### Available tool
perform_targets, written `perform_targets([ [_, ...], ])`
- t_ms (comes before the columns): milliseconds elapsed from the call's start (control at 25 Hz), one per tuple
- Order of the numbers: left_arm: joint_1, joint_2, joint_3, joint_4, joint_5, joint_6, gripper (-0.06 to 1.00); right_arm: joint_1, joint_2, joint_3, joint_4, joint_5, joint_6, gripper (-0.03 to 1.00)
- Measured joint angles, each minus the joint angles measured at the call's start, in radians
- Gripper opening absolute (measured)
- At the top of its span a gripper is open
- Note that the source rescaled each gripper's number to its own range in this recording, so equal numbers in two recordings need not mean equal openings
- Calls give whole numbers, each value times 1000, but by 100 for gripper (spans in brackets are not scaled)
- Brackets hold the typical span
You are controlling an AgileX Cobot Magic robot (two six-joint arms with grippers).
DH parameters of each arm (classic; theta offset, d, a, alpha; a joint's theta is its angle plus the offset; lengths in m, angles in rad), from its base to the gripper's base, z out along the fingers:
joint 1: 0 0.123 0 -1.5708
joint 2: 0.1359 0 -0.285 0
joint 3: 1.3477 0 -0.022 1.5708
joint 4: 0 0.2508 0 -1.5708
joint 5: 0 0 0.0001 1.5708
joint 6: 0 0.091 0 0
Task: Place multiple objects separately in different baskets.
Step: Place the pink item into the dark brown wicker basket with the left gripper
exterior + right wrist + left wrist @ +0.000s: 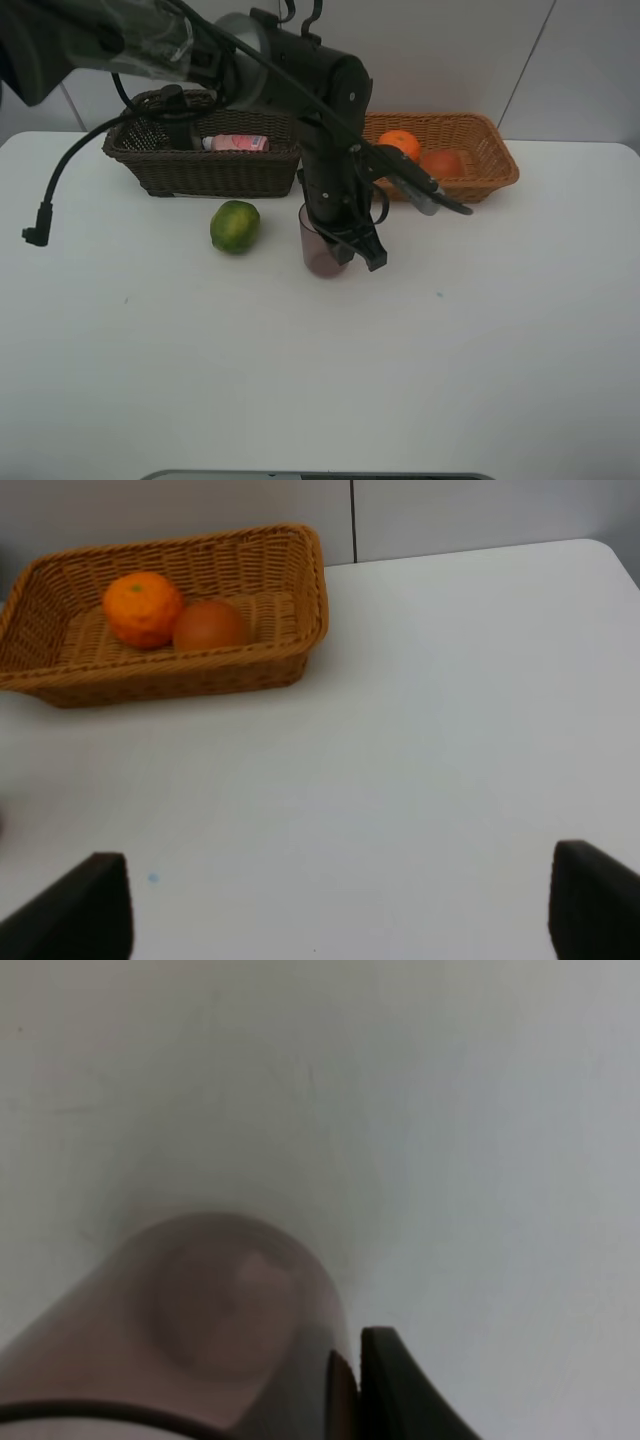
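Left gripper [356,250] clamped on cup [315,250] rim, green fruit [235,225] to its left, right gripper [340,905] spread wide apart, orange [399,143] and peach [441,162] in far right tan basket [497,152].

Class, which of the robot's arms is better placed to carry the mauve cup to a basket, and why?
Left. The left pincer is shut on the rim of the mauve cup, close to the dark basket. The right pincer is open and empty, and its view shows no cup.
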Motion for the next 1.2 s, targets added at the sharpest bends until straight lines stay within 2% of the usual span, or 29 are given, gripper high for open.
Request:
perform_targets([
  [600, 0, -5, 0, 8, 0, -17, 0, 0, 0, 0, 0, 0, 0, 81],
  [840, 0, -87, -39, 58, 17, -173, 0, 0, 0, 0, 0, 0, 0, 81],
  [1040, 9, -158, -116, 140, 52, -387, 0, 0, 0, 0, 0, 0, 2, 81],
  [1200, 38, -197, -146, 225, 55, -495, 0, 0, 0, 0, 0, 0, 2, 81],
])
